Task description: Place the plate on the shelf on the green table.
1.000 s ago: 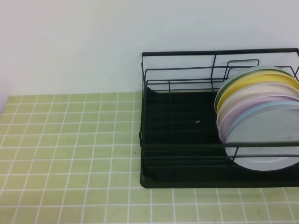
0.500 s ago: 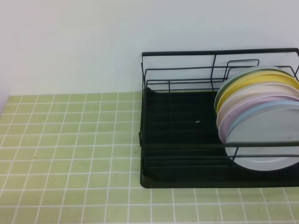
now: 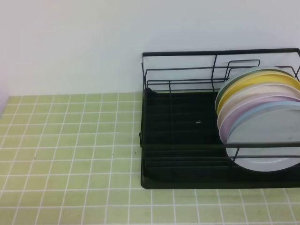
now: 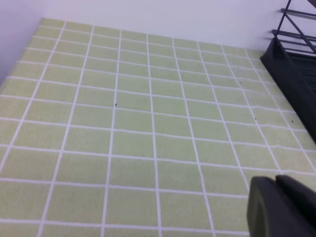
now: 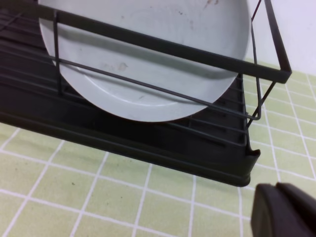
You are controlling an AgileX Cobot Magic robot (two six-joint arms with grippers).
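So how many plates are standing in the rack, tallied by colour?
Green plate: 1
Yellow plate: 1
White plate: 1
Lilac-pink plate: 1
Light blue plate: 1
Pale grey plate: 1
Total: 6, all in the black rack.

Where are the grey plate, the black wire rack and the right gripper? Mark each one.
plate (image 5: 148,64), right wrist view, on its flat grey face behind the wires.
shelf (image 3: 178,126), exterior high view, on its black base tray.
right gripper (image 5: 282,211), right wrist view, on the closed dark fingertips at the bottom right.
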